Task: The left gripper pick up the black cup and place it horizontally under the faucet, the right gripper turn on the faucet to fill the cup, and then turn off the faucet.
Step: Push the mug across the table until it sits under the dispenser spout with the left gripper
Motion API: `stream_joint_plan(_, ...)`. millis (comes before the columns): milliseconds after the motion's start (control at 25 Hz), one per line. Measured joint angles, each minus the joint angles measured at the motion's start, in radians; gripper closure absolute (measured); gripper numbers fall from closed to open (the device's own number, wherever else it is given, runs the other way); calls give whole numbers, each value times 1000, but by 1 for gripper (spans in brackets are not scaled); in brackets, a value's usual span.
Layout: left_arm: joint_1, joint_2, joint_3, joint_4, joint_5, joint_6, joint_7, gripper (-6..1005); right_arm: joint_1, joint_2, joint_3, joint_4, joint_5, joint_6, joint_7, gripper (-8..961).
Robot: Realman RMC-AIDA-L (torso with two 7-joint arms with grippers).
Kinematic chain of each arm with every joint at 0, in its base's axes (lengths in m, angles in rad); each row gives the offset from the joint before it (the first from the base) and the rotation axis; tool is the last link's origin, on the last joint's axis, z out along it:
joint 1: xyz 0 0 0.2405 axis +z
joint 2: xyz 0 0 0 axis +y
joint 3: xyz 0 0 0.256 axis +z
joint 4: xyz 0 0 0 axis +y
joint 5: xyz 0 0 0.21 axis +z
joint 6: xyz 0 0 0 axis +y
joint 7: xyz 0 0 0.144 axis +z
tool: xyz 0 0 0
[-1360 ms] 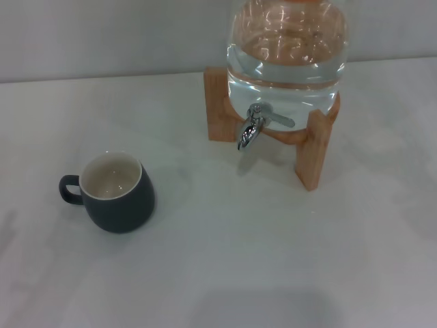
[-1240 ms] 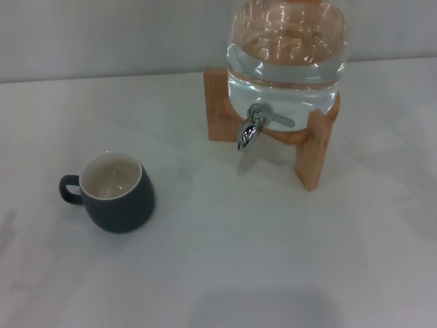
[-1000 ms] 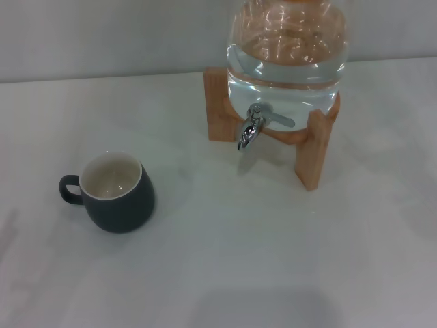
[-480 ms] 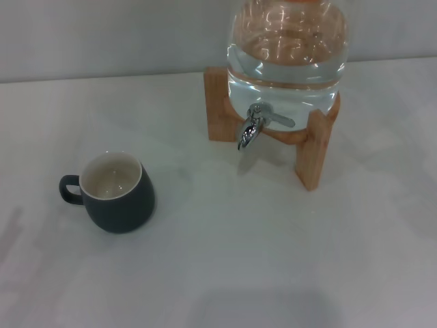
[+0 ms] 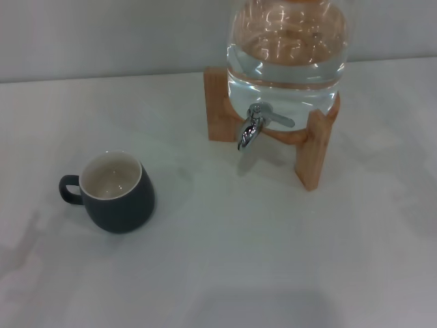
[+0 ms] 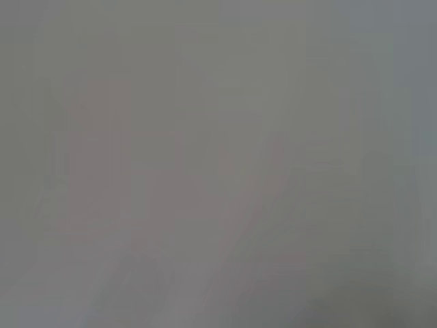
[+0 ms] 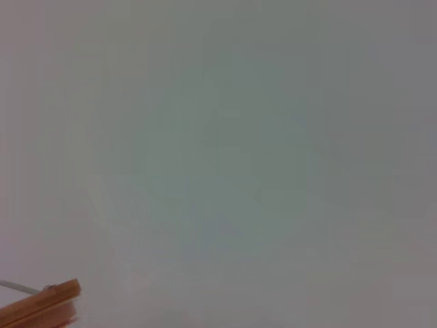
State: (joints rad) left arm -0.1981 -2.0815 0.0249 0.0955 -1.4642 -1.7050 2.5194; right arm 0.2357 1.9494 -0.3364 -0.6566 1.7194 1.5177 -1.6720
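Beyond every view's edge, neither tool shows, so their grip cannot be told, while on the white counter (image 5: 273, 246) the black cup (image 5: 116, 191) stands upright, well apart from the faucet (image 5: 250, 130), whose glass jar (image 5: 287, 55) is cut off above.

So there's a big clear glass jar (image 5: 287, 61) at the back of a plain white table (image 5: 259, 260), roughly half full of water, with orange-ish reflections up top. It sits in a light wooden stand (image 5: 315, 152); 2 upright wooden pieces are in view, 1 at the left behind and 1 closer at the right front, with a curved wooden bit running between them under the jar. A pale grey wall (image 5: 102, 34) runs behind the table. The right wrist view only catches a corner of the wooden stand (image 7: 42, 306) against pale surface.
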Motion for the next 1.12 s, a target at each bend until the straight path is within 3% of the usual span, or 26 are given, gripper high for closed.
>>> stream_joint_plan(480,13,-4,0,-108,65,89,166,127,2,-4,-3,0,0,-4,0,110)
stream_joint_plan(1120,19,-5,0,-157,124,156,173,128,6,-8,-10,0,-2,-11,0,110)
